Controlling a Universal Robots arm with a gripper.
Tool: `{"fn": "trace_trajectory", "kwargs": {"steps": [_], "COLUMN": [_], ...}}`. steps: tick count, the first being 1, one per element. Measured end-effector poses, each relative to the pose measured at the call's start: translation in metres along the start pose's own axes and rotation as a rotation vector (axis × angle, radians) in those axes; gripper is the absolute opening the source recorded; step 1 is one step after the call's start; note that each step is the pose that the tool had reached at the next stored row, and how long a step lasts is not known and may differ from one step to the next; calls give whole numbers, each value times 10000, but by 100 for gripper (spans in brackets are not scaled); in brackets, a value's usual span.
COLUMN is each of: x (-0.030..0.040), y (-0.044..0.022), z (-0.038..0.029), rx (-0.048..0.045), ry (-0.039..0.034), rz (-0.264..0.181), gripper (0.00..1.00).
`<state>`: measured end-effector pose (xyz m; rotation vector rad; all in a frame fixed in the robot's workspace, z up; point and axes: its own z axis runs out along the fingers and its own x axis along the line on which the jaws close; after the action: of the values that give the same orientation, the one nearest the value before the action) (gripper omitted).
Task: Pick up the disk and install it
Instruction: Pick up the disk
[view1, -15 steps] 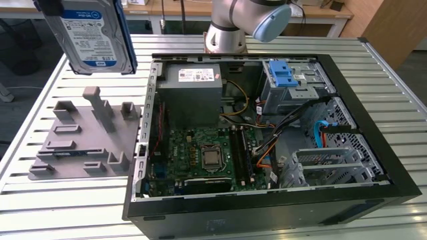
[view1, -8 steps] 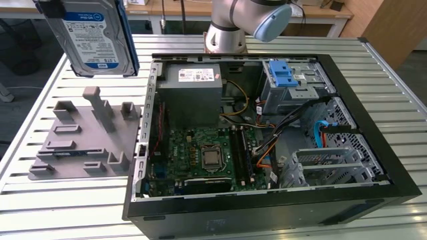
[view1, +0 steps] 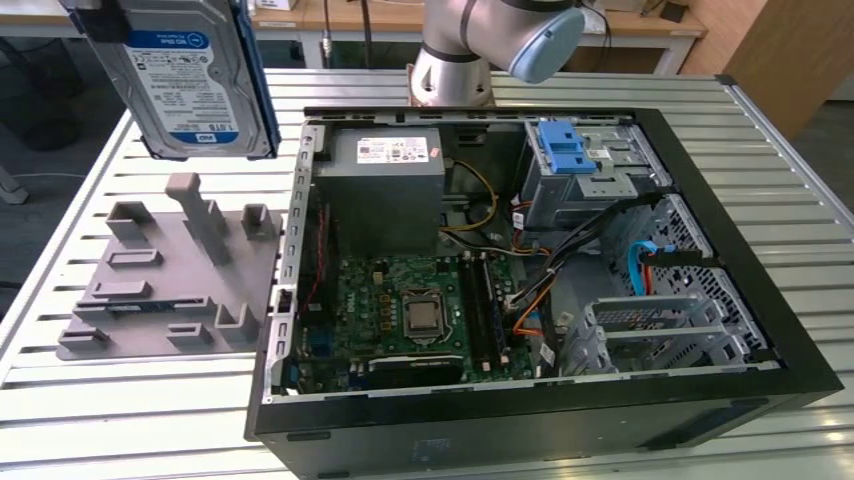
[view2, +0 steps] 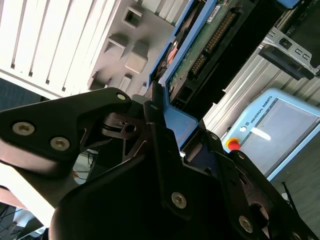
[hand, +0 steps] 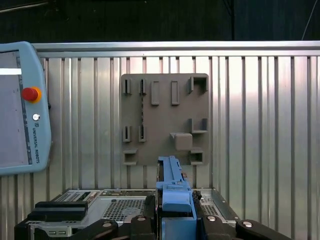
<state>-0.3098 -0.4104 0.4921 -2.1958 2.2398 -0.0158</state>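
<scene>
The disk (view1: 194, 80), silver with a blue-and-white label and blue side rails, hangs upright in the air at the exterior view's upper left. It is above the grey holder plate (view1: 174, 270) and outside the open computer case (view1: 534, 280). My gripper (view1: 96, 18) is shut on the disk's upper end. The second wrist view shows the black fingers (view2: 100, 105) clamped across the blue rail, with the disk's green circuit board (view2: 200, 47) facing the camera. In the first wrist view the disk (hand: 172, 182) is edge-on between the gripper (hand: 175, 222) fingers, over the holder plate (hand: 165, 117).
Inside the case sit a grey power-supply box (view1: 387, 160), a motherboard (view1: 414, 305) and a metal drive cage with a blue latch (view1: 574, 155). The arm's base (view1: 454, 60) stands behind the case. A teach pendant (hand: 20, 105) lies on the slatted metal table (hand: 260, 125).
</scene>
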Motion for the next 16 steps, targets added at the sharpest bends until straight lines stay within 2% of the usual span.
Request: {"fn": "trace_trajectory", "kwargs": {"steps": [10, 16], "x": [9, 5], "y": [-260, -449], "z": [4, 8], "rx": [0, 0], "ry": [0, 0], "rz": [0, 0], "gripper": [36, 36]}}
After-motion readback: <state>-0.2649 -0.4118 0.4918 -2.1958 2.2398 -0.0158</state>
